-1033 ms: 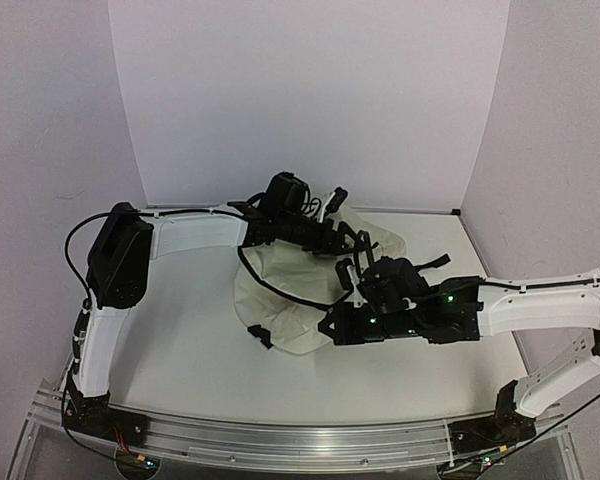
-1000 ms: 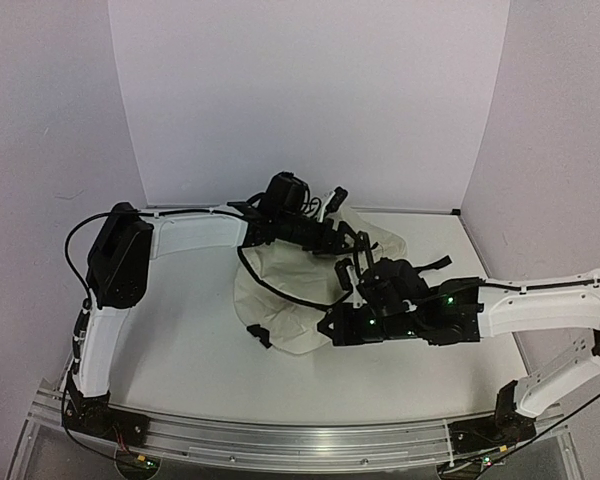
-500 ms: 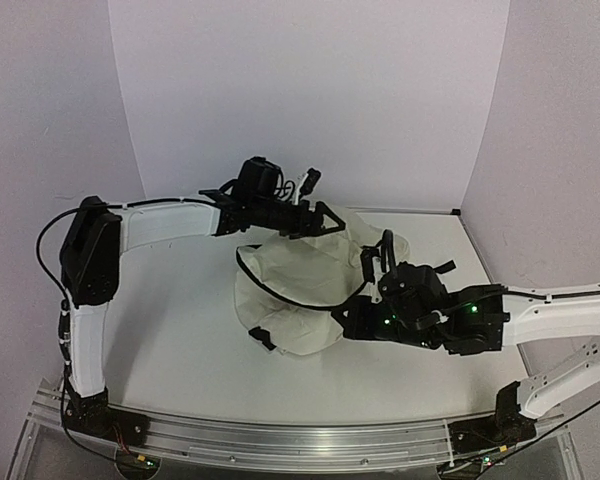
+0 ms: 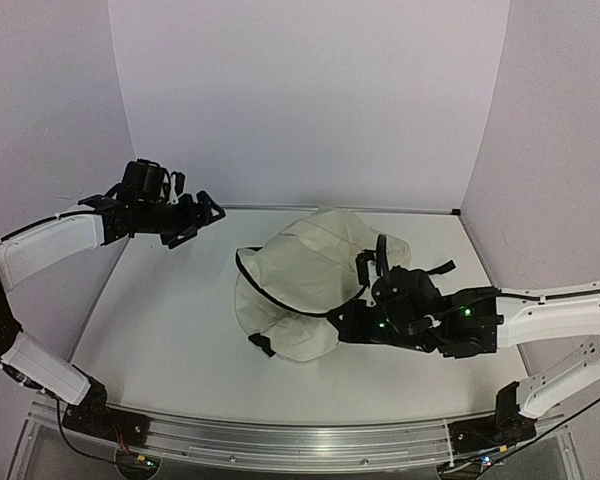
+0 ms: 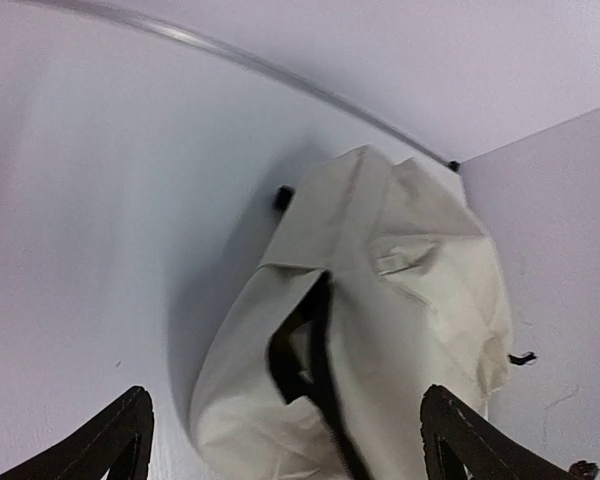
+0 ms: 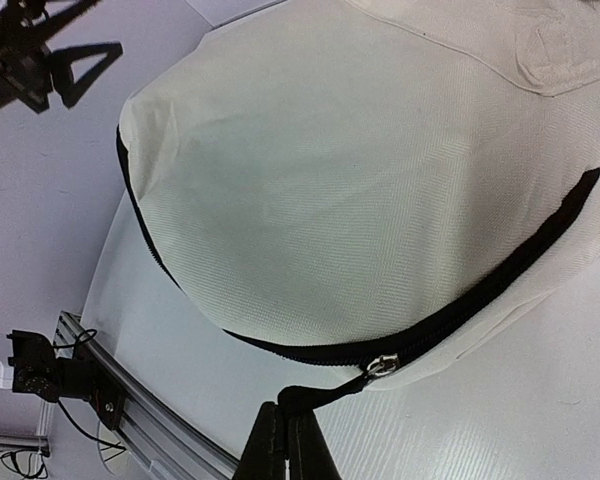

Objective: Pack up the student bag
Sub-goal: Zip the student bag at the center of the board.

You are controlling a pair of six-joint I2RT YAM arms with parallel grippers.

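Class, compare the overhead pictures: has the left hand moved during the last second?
Yes. The left hand has swung away from the student bag towards the left wall.

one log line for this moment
left end effector: open, empty | right end effector: shut on zipper pull | student bag: on table

Bright, even light; soft shadow beside student bag [image 5: 415,270].

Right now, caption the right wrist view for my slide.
Right gripper shut on the black zipper pull of the cream backpack.
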